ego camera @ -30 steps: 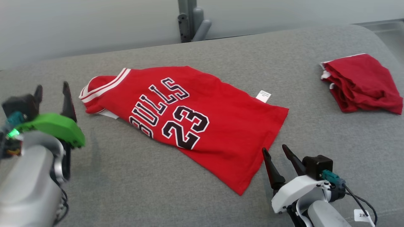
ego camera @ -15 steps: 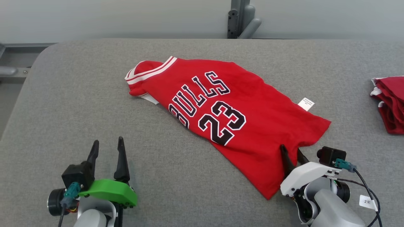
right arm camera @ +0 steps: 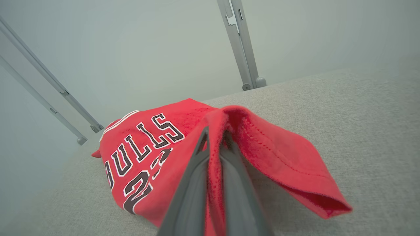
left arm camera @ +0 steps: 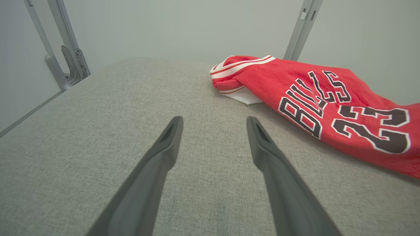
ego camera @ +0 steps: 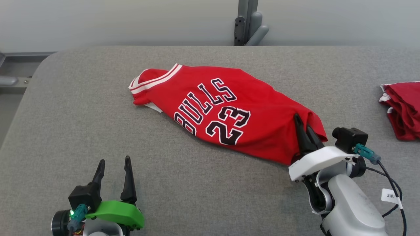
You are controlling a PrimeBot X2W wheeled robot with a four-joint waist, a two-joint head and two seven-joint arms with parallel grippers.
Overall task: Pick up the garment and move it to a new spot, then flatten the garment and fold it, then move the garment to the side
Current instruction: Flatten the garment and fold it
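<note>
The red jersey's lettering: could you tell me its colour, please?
Black with white outlines on the red fabric jersey, clearest in the head view.

Two red garments: one Bulls jersey (ego camera: pixel 229 111) printed with a 23, one bunched red garment (ego camera: pixel 402 109). Two grippers, left gripper (ego camera: pixel 114 159) and right gripper (ego camera: pixel 302 121), two long dark fingers (ego camera: pixel 128 180) apiece. One grey padded table (ego camera: pixel 82 131). One grey metal post (ego camera: pixel 246 23).

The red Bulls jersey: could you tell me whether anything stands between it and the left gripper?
Nothing visible does: bare grey fabric surface lies between the open left gripper and the red Bulls jersey.
</note>
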